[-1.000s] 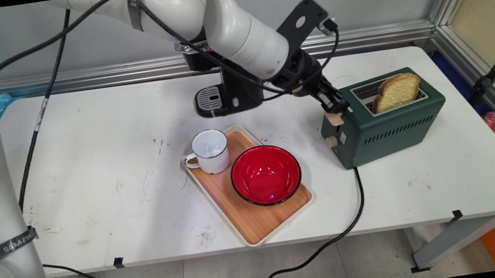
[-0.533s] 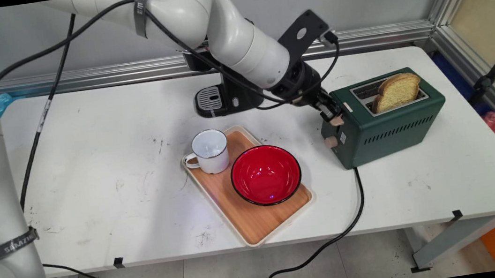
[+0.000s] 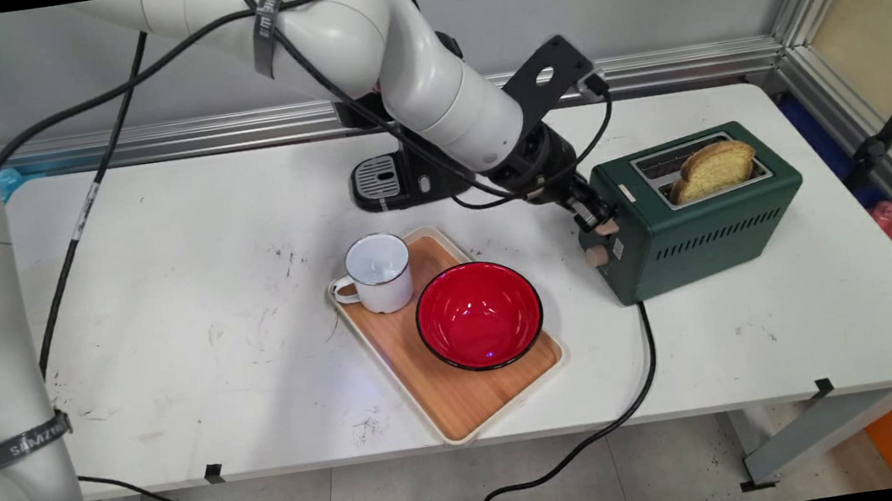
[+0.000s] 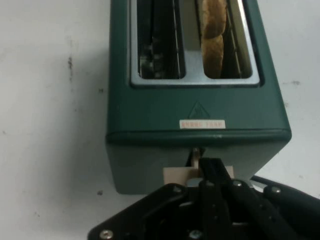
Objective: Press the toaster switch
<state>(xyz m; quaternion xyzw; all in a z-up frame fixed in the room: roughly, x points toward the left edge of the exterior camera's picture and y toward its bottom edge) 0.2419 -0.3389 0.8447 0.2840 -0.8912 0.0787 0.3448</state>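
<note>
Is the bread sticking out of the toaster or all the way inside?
Sticking out. The bread stands in one slot of the green toaster with its top above the rim; the other slot is empty. The tool rests on the lever.

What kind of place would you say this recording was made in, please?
Probably a robotics lab set up as a mock kitchen: a white table framed by aluminium rails, holding a green toaster with a bread slice, a coffee machine, and a tray carrying a mug and red bowl.
</note>
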